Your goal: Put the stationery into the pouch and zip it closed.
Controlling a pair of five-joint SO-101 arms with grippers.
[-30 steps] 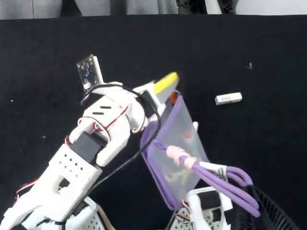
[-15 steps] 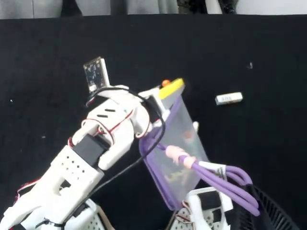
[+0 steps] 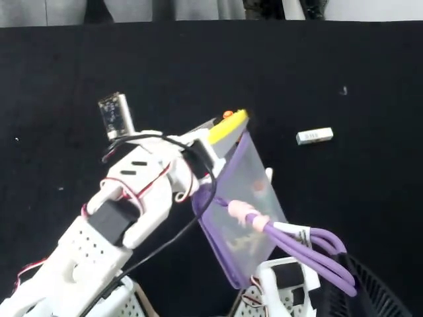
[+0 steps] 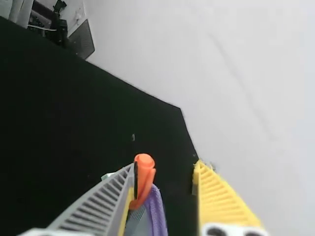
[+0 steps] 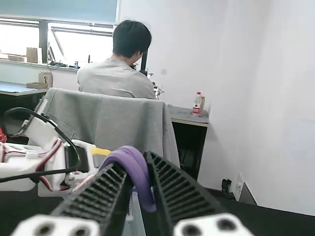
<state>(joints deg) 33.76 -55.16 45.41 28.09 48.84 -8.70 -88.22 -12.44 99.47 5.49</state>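
From above, the picture's edge cuts off part of my right gripper (image 5: 138,163), which pinches the pouch's purple strap (image 5: 129,162); my left gripper (image 4: 165,168) leans at its top edge, jaws spread

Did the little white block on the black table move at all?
No. The white block lies at the same spot as before, equally far below the pale speck on the black table.

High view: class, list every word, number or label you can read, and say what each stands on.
None can be read.
White eraser: dark marks, too small to read.
White tag on the strap of the pouch: print too blurred to read.
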